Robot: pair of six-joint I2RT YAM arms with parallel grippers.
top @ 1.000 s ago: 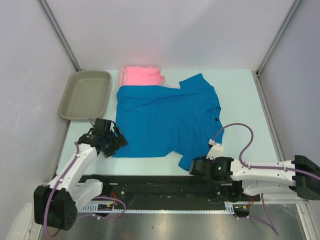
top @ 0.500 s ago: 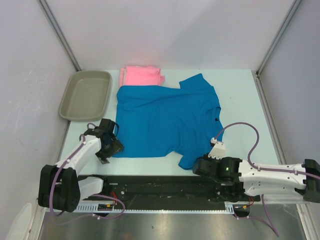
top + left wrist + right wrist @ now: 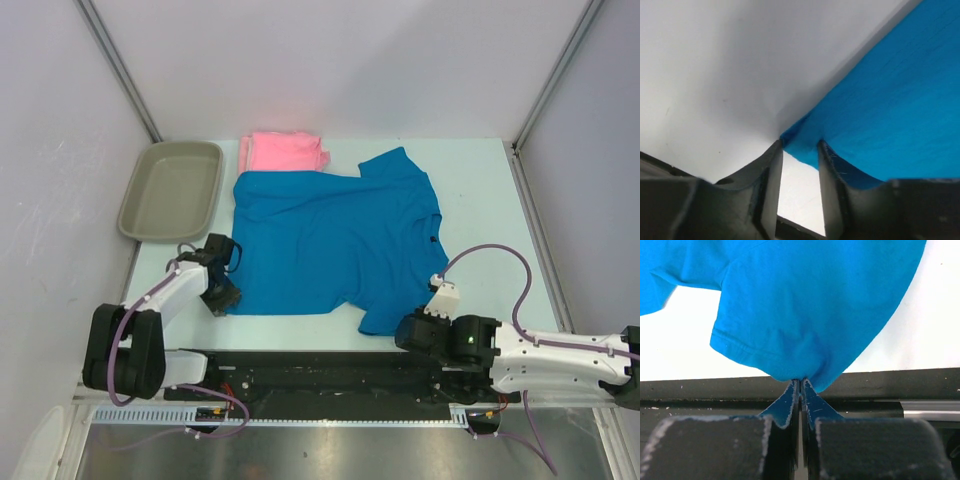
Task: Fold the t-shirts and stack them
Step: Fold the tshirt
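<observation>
The bright blue t-shirt (image 3: 335, 240) lies spread flat in the middle of the table. A light pink t-shirt (image 3: 283, 152) sits folded just behind it, partly under its far edge. My left gripper (image 3: 222, 297) is at the blue shirt's near-left corner. In the left wrist view its jaws (image 3: 800, 145) stand partly apart, with the tip of that blue corner (image 3: 890, 115) between the fingertips. My right gripper (image 3: 400, 335) is at the near-right hem. In the right wrist view it (image 3: 801, 381) is shut on a pinch of blue cloth (image 3: 815, 300) that puckers up from the fingertips.
A grey-beige plastic tray (image 3: 170, 190) stands at the back left of the table. A black rail (image 3: 320, 370) with the arm bases runs along the near edge. Grey walls close in the left, right and back.
The left gripper has slid in onto the shirt's near-left corner and its jaws have narrowed around it. The right gripper has barely moved, still gripping the hem.
</observation>
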